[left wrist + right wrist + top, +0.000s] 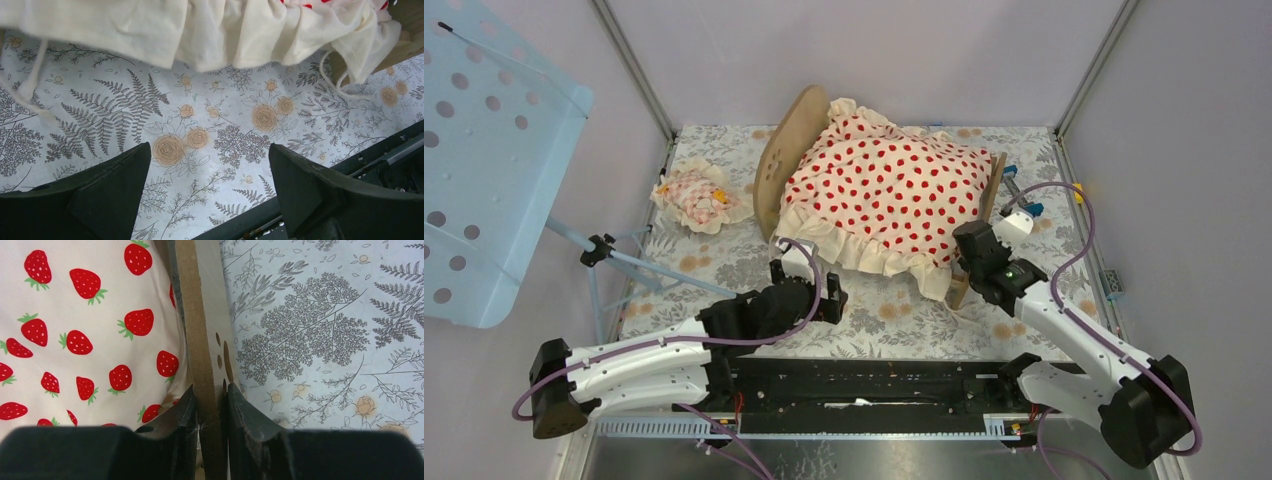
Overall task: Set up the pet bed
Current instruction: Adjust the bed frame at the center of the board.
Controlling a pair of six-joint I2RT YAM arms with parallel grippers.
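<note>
Floral table cover (894, 320), pale walls (874, 50). Left jaws wide, empty; right jaws clamp pet bed footboard (202, 340).

We can read no writing, label, brand, number or sign in any view. The blanket (884, 185) bears only printed red strawberries. The table cover (215, 125) bears only drawn ferns and roses. The wooden board of the pet bed (200, 340) shows only small cutout holes.
</note>
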